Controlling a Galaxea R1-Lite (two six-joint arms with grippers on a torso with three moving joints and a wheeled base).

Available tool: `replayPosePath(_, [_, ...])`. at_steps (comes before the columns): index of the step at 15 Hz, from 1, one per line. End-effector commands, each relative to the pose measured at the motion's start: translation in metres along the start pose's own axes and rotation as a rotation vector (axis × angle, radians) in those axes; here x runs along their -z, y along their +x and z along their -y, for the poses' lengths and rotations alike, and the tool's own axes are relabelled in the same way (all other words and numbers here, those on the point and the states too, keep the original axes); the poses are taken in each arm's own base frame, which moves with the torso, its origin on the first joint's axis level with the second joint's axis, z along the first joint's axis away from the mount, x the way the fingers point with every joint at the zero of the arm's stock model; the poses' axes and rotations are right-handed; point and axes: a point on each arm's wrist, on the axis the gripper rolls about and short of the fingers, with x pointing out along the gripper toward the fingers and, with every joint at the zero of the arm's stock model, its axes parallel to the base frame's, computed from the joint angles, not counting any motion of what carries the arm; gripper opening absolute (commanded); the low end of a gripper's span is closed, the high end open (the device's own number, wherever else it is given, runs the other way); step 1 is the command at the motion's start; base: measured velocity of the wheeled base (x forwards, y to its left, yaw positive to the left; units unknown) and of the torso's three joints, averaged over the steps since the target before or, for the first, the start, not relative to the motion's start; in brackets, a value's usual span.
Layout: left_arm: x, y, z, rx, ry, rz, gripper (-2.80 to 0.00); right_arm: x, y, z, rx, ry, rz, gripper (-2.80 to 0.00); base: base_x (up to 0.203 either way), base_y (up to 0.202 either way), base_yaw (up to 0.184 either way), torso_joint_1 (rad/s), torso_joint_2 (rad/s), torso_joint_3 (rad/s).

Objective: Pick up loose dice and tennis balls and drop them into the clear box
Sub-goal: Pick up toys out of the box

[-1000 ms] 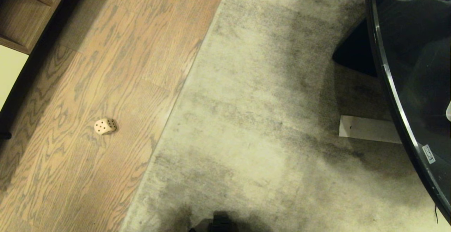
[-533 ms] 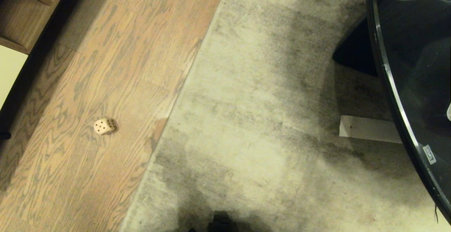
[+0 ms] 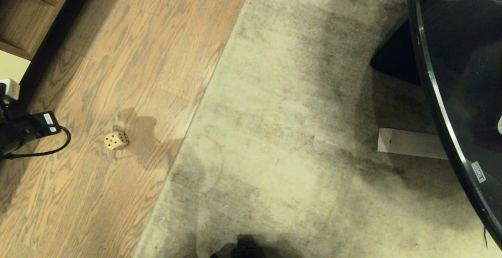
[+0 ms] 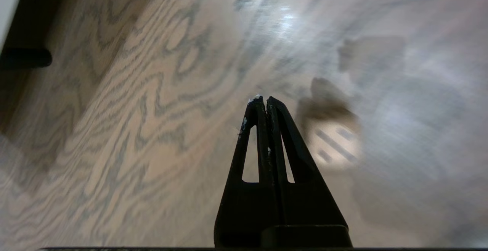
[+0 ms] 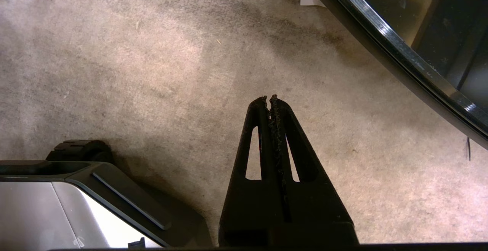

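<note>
One pale tan dice (image 3: pixel 116 140) with dark pips lies on the wooden floor, left of the carpet edge. It shows blurred in the left wrist view as the dice (image 4: pixel 335 146), just beside my left gripper (image 4: pixel 264 99). That gripper hangs above the floor, shut and holding nothing. Part of my left arm (image 3: pixel 23 129) with its cable enters at the head view's left edge, left of the dice. My right gripper (image 5: pixel 268 99) is shut and empty over the carpet. The tennis balls and the clear box are out of view.
A grey carpet (image 3: pixel 298 132) covers the middle and right. A black glass table's curved rim (image 3: pixel 431 93) runs down the right side, with a white card (image 3: pixel 408 144) on the carpet beside it. A wooden shelf unit (image 3: pixel 23 11) stands at top left. My base (image 5: pixel 76 205) is close by.
My left arm has swung into the head view at the left edge, and its shadow now falls on the floor beside the dice. The dice has not moved.
</note>
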Motion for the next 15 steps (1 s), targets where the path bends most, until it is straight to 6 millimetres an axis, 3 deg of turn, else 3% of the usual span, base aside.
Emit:
replayPosePath(1, [0.055, 0.072, -0.018, -0.045, -0.009, -0.072, -2.8, 0.0, 0.0, 0.0, -0.001, 0.0, -0.001, -2.8, 0.0, 0.0, 0.0, 0.0, 0.0, 0.0])
replayPosePath(3, [0.063, 0.088, -0.022, -0.049, -0.017, -0.049, -2.8, 0.0, 0.0, 0.0, -0.001, 0.0, -0.001, -2.8, 0.0, 0.0, 0.0, 0.0, 0.0, 0.0])
replayPosePath(5, [0.06, 0.093, -0.013, -0.028, -0.046, -0.028, -2.8, 0.0, 0.0, 0.0, -0.001, 0.0, -0.001, -2.8, 0.0, 0.0, 0.0, 0.0, 0.0, 0.0])
replayPosePath(6, [0.055, 0.093, -0.008, -0.019, -0.082, -0.011, -0.5, 0.001, 0.0, 0.0, -0.001, 0.0, -0.004, -2.8, 0.0, 0.0, 0.0, 0.0, 0.0, 0.0])
replayPosePath(7, [0.045, 0.09, -0.003, -0.01, -0.11, 0.015, 0.0, 0.0, 0.0, 0.0, 0.0, 0.0, -0.002, -2.8, 0.0, 0.0, 0.0, 0.0, 0.0, 0.0])
replayPosePath(11, [0.026, 0.073, 0.02, 0.046, -0.155, 0.021, 0.0, 0.0, 0.0, 0.0, -0.001, 0.0, -0.002, -2.8, 0.0, 0.0, 0.0, 0.0, 0.0, 0.0])
replayPosePath(15, [0.034, 0.068, 0.043, 0.138, -0.178, -0.054, 0.0, 0.0, 0.0, 0.0, -0.001, 0.0, -0.002, -2.8, 0.0, 0.0, 0.0, 0.0, 0.0, 0.0])
